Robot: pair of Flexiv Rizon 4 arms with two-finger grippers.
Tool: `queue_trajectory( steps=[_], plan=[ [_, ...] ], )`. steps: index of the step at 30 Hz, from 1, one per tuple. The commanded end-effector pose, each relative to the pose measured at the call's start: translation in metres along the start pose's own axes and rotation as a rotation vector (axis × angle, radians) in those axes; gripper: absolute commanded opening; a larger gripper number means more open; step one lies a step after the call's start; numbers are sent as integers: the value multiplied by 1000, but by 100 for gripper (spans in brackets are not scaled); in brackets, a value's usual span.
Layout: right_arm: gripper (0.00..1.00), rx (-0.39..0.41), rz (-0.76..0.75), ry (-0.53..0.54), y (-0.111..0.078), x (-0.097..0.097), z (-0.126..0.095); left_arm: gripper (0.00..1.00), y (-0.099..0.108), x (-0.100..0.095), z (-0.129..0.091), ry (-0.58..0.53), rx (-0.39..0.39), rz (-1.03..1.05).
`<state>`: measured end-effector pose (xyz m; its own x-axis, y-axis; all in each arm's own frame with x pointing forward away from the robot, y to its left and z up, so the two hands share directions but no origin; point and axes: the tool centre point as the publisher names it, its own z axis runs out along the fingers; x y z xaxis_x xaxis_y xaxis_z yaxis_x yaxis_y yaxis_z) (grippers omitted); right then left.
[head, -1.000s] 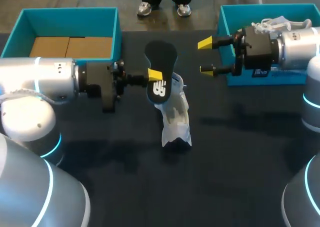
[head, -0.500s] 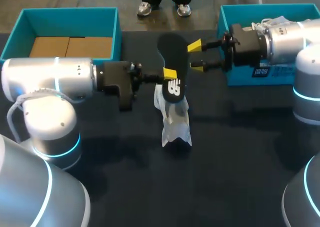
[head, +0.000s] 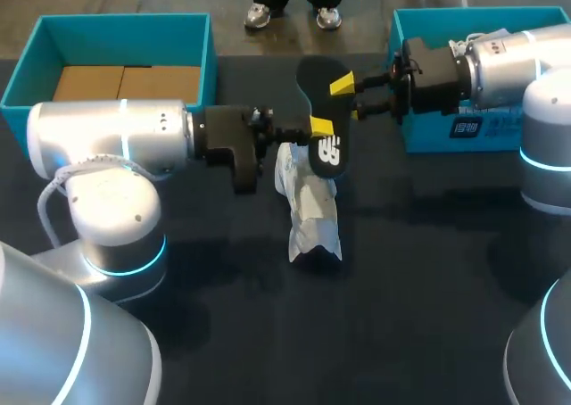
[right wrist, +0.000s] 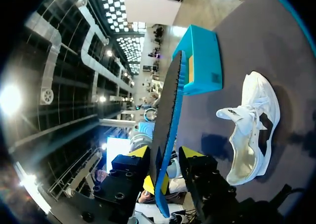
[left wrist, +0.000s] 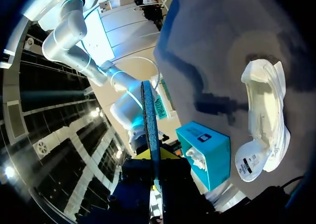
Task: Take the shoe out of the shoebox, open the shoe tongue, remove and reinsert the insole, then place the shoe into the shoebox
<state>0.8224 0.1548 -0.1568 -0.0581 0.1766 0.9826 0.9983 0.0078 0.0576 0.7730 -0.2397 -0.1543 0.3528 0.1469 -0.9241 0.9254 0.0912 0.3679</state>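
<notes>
From above, the left gripper is clenching the lower part of the black insole, holding it upright in the air at twelve o'clock of the white shoe, which is lying on the table's middle. The right gripper is straddling the insole's upper part. One teal shoebox is standing at ten o'clock of the shoe, a second teal box at two o'clock.

In the left wrist view, the insole is showing edge-on, pinched between the fingers. Taking their reach as twelve, the shoe is lying near two o'clock, mouth agape.

In the right wrist view, the fingers of the right gripper are standing released on both sides of the insole, with a gap showing on one side.

The insole is probably handling as a light, floppy sheet, so flat pinches near both ends are likely serving best. The soft shoe may be sliding or collapsing when the insole is being pushed in.
</notes>
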Motion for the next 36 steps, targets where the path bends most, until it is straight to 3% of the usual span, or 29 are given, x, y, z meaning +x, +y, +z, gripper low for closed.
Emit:
queue_trajectory(
  steps=[1,4,5,13,14,16,25,36],
  plan=[
    [30,-4,0,-1,0,0,2,0,1,1,8,-3,-4,4],
    [3,-9,-1,0,-1,0,2,0,1,2,9,-4,-7,3],
    [0,-11,-1,0,-1,0,3,0,2,2,9,-4,-8,2],
    [0,-13,-7,5,2,-1,5,0,1,4,2,18,-22,-15],
    [0,-12,-8,5,2,-1,6,27,1,5,1,27,-21,-22],
    [0,-13,-8,5,3,-1,6,100,0,5,-1,34,-16,-20],
    [0,-17,5,9,4,-10,3,100,0,4,-16,81,13,-34],
    [0,-9,23,13,3,-20,4,100,18,-7,-37,263,108,-85]
  ],
)
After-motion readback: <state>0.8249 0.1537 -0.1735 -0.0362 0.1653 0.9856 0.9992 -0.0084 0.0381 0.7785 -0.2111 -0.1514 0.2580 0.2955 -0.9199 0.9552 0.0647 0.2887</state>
